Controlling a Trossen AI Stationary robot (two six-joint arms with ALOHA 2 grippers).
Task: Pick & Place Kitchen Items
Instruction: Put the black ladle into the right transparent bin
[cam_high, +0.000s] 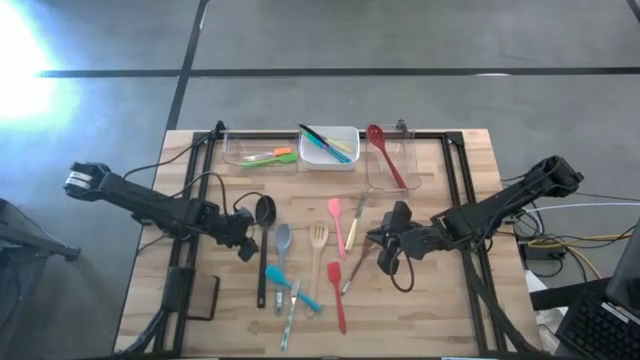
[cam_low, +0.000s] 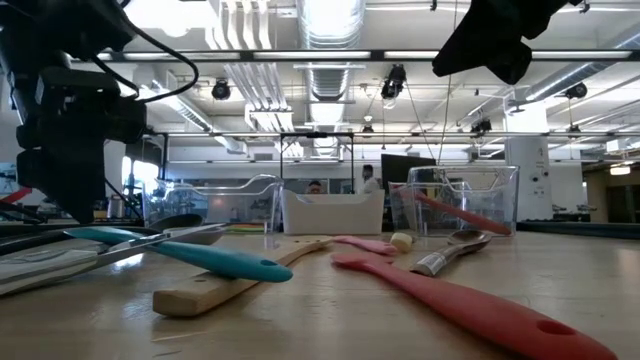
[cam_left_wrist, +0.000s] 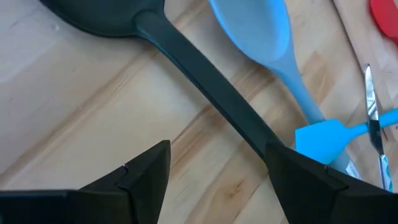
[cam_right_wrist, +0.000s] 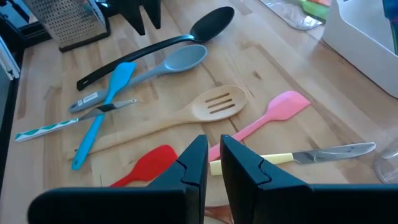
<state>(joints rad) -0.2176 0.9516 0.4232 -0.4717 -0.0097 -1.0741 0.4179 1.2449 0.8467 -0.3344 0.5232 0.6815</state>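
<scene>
Right now the left end effector (cam_high: 247, 243) hangs low over the table (cam_high: 440, 300), its fingers spread wide, and the black ladle (cam_high: 263, 250) lies just to its inner side. The ladle's long axis runs from its bowl, nearer the tubs, back toward the front edge of the table. In the left wrist view the handle (cam_left_wrist: 211, 93) crosses the gap on a slant and disappears under one finger (cam_left_wrist: 305, 180), so the fingers look not quite centred on it; I judge a small sideways shift is needed before closing. This arm is clearly the nearer one to the ladle.

The ladle looks like smooth matte black plastic, slim in the handle with a rounded bowl. Beside it lies a grey-blue spoon (cam_high: 283, 243), and below that a teal spatula (cam_high: 290, 285) with a flat blade. A slotted wooden fork (cam_high: 318, 250) shows pale grain. A pink spatula (cam_high: 337, 222) and a red one (cam_high: 338, 292) lie further right.

The right end effector (cam_high: 378, 238) hovers above a yellow-handled knife (cam_right_wrist: 292, 157), its fingers drawn nearly together and holding nothing.

At the far edge a white tub (cam_high: 352, 160) holds dark and green utensils, one clear tub (cam_high: 232, 158) green and orange ones, another (cam_high: 375, 182) a red spoon (cam_high: 386, 155).
</scene>
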